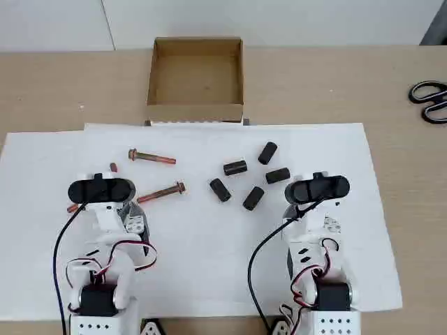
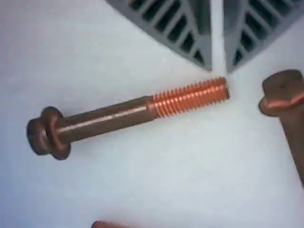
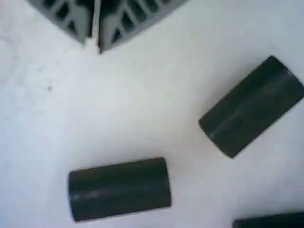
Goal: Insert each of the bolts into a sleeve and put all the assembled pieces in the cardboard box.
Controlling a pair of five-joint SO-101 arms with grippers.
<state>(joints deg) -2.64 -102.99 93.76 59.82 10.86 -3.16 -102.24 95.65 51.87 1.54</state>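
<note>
Jaws of both grippers are resting together, gripping nothing. Left gripper is hanging just beside the threaded tip of a copper bolt, with a second bolt lying near. Right gripper is hanging near two black sleeves. Five sleeves are lying loose on the white sheet, ahead of the right arm. Cardboard box is sitting open just beyond the sheet's far edge. Scissors are lying on the table, well apart.

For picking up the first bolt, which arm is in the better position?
Probably the left. The left gripper hangs close by the threaded end of a bolt. The right gripper is over the black sleeves instead.
</note>
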